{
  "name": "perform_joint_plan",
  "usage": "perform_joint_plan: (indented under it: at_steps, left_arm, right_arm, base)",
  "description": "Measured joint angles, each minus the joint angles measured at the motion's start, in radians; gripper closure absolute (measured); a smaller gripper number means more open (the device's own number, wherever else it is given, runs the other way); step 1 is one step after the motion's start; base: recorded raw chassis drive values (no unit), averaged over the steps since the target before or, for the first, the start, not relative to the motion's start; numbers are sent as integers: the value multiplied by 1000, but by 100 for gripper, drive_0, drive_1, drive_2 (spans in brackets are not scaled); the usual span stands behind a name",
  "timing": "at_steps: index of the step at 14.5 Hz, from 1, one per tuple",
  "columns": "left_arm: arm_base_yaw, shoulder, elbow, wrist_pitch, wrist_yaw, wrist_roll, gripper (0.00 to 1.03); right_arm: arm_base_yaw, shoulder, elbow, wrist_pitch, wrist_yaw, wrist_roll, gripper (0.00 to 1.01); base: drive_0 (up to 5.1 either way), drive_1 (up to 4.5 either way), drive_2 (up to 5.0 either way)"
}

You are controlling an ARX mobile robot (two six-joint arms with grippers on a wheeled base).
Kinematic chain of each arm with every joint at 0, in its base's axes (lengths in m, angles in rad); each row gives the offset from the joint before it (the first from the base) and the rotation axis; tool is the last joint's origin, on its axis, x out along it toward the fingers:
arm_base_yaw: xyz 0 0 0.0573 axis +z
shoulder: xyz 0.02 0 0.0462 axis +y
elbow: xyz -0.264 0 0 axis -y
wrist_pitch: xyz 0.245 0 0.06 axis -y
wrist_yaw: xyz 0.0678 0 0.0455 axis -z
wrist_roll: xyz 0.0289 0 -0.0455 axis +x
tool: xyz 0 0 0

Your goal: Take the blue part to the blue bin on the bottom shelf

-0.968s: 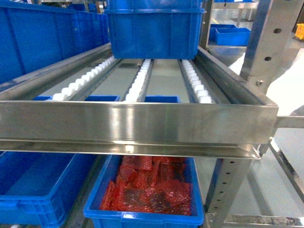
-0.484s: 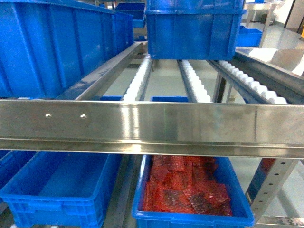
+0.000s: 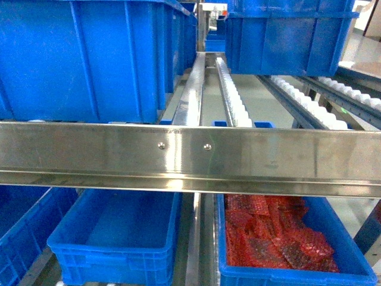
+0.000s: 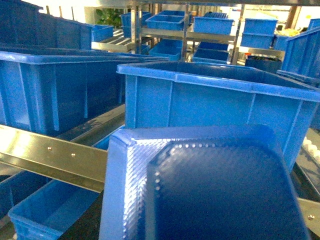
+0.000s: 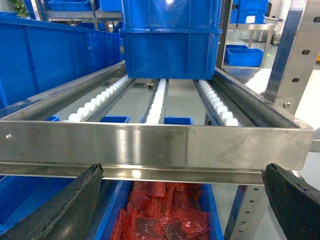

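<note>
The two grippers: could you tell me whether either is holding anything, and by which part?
The right gripper is open and holds nothing. In the left wrist view a blue part fills the foreground, probably held, but the left gripper's fingers and the place of the hold are hidden.

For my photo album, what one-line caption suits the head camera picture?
Steel shelf rail crossing the view, an empty blue bin and a bin of red parts below.

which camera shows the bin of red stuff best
The head view: the bin of red stuff lies open below the steel rail. The right wrist view shows a strip of it between the open pincer's fingers. The left wrist view misses it.
</note>
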Motion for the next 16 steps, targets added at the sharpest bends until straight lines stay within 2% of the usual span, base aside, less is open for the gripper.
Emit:
perform_joint_plan:
  at_steps: [16]
  left_arm:
    - [-4,2,0,-1,5,0,59]
  right_arm:
    - [0,0,0,3,3,0,3]
  base:
    - [0,0,0]
